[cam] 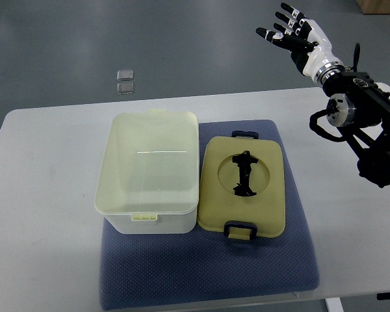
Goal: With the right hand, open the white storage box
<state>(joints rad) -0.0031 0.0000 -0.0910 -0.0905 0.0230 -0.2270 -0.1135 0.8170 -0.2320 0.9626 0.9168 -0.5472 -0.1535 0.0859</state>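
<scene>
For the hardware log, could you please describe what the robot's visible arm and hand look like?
Only the right arm shows. The right hand has a white palm shell and black jointed fingers with pale bands near the tips. A silver ring forms the wrist, behind it a black forearm with a round grey joint housing and looping black cables.

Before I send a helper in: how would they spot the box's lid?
On the white table lies a blue mat. The lid lies flat on it, right of the open white box, touching it; only it has black latches and a black handle.

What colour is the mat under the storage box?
Dark blue, with a fine dotted texture; the mat shows clearly in the top view.
</scene>
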